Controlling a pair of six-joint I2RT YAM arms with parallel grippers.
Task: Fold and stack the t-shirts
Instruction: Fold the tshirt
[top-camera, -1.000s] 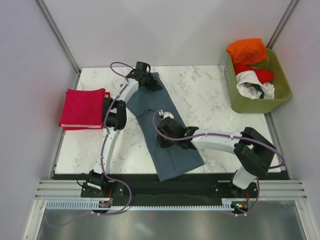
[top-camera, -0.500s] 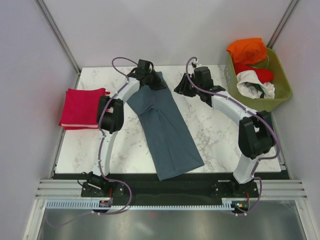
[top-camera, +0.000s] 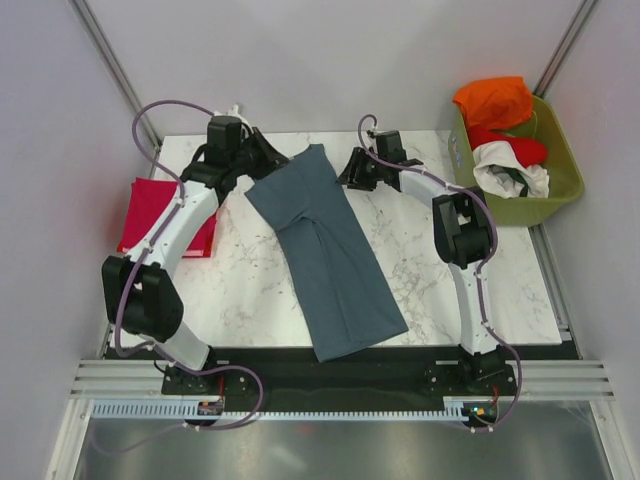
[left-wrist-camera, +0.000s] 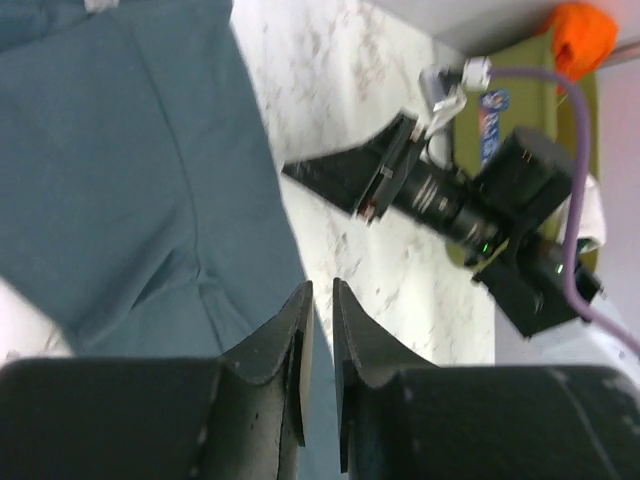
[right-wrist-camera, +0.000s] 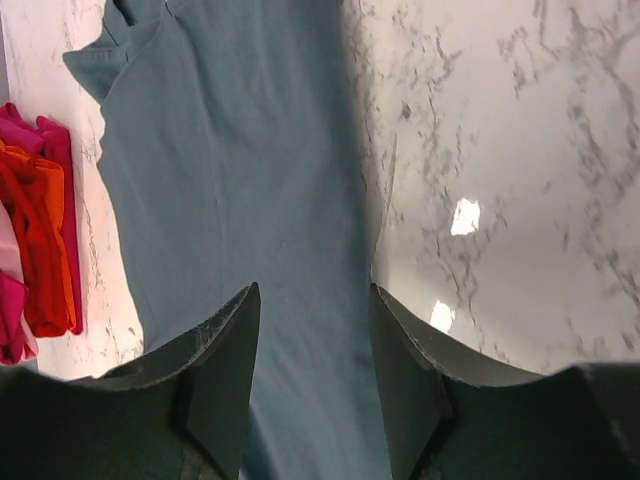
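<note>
Top external view has the grey tee (top-camera: 325, 250) lying slantwise from the tabletop's far edge to its near edge, the left hand (top-camera: 266, 157) barely parted and the right hand (top-camera: 349, 174) spread, both empty beside its far end, so mismatched grabs could skew the fold.

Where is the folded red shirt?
Seen from above, the red shirt lies at the table's left edge, partly hidden by the left arm, left of the blue-grey shirt.
</note>
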